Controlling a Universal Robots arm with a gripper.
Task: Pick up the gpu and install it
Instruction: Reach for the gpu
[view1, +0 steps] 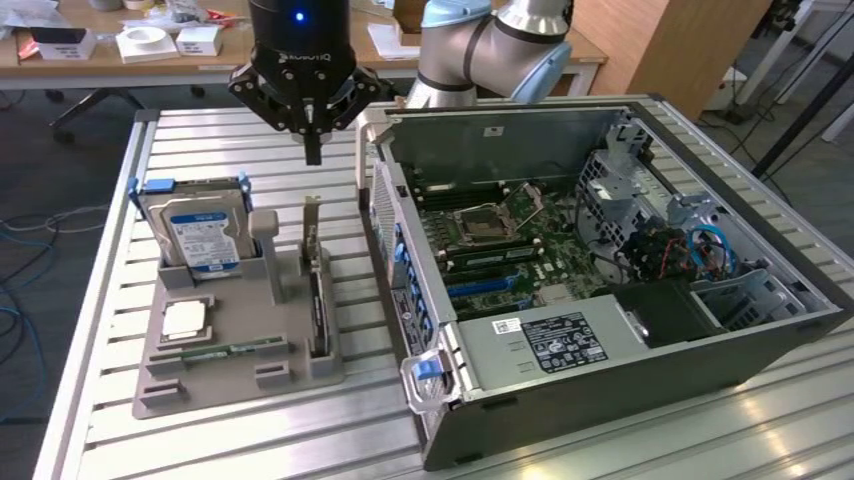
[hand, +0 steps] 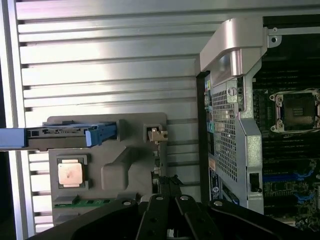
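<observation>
The gpu (view1: 318, 300) stands on edge in a slot of the grey holder tray (view1: 227, 385), its pale bracket strip (view1: 312, 215) pointing up. My gripper (view1: 312, 152) hangs shut above the table, just beyond the bracket end and a little higher, with nothing in it. In the wrist view the gpu (hand: 157, 136) shows edge-on as a thin dark line with the tan bracket tab at its end. There my gripper (hand: 167, 192) has its dark fingers together over the card's other end. The open computer case (view1: 747, 350) lies on the exterior view's right, with the motherboard (view1: 514, 240) exposed.
On the tray stand a silver hard drive (view1: 200, 238) in a blue-handled caddy, a square CPU (view1: 184, 320) and a narrow green memory stick (view1: 220, 351). The case's raised side wall (view1: 387, 220) rises right beside the tray. A slatted metal table (view1: 200, 140) carries everything.
</observation>
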